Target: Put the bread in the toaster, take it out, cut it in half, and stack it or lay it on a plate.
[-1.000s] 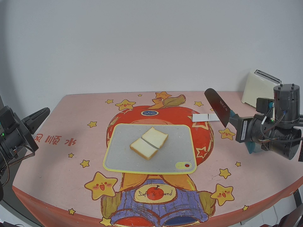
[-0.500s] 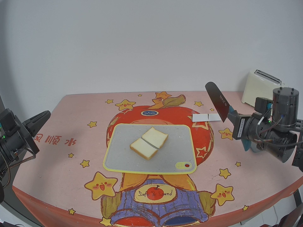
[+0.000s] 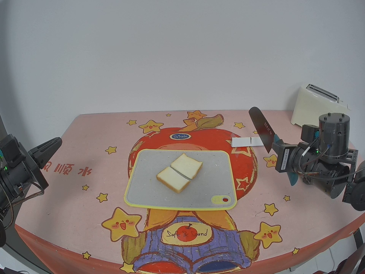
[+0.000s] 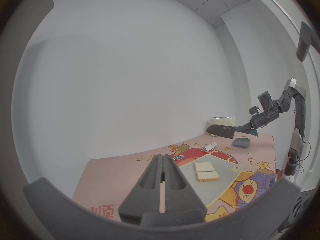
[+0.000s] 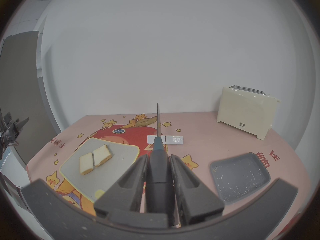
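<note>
The bread (image 3: 179,172) lies in the middle of the head view, on a grey cutting board (image 3: 152,195) with a yellow rim. It is already in two halves side by side, with a thin slanting gap between them. The cutting looks done, so the step in hand is probably to get rid of the knife (image 3: 261,128) and move the halves to the plate (image 5: 233,180).

The right tool (image 5: 159,165) is clamped on the knife's handle at the right of the head view. It holds the knife clear of the table (image 3: 76,195), with the blade slanting up toward the upper left. To do this well, lower the blade flat and set it down near the white strip (image 3: 248,141) just beyond the board, well away from the bread, and only then let go.

The left tool (image 4: 162,160) waits at the lower left of the head view, its fingers together and holding nothing. It has to spread them before it takes a half. Each half is soft, so grip it lightly by the crust edges and lift straight up, so that its neighbour is not dragged along.

The plate, a dark tray dotted with crumbs, lies at the lower right of the right wrist view, in front of the cream toaster (image 5: 246,112).

I cannot tell whether the cut goes right through the bottom crust. The fingers cover most of the knife's handle. What the white strip is stays unclear.
</note>
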Robot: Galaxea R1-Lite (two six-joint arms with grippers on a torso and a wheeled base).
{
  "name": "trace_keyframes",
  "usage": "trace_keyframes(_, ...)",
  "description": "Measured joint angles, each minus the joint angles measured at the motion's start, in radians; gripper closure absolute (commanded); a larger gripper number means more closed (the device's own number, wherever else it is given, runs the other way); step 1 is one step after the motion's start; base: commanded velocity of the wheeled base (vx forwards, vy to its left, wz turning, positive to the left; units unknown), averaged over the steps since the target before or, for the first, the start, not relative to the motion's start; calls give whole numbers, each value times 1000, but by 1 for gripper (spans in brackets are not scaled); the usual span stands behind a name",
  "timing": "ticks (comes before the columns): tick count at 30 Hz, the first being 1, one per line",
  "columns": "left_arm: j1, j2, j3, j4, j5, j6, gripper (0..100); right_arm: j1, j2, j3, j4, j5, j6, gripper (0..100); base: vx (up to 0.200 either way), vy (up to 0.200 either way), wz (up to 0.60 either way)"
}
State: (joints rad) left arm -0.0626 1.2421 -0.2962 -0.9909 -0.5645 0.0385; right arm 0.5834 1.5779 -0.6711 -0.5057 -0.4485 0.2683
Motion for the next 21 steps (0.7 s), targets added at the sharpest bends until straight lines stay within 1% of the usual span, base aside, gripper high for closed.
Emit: trace_keyframes(21,-2,0,1,0,0,0,100,7,43,8,0,1,0,100,0,0,0)
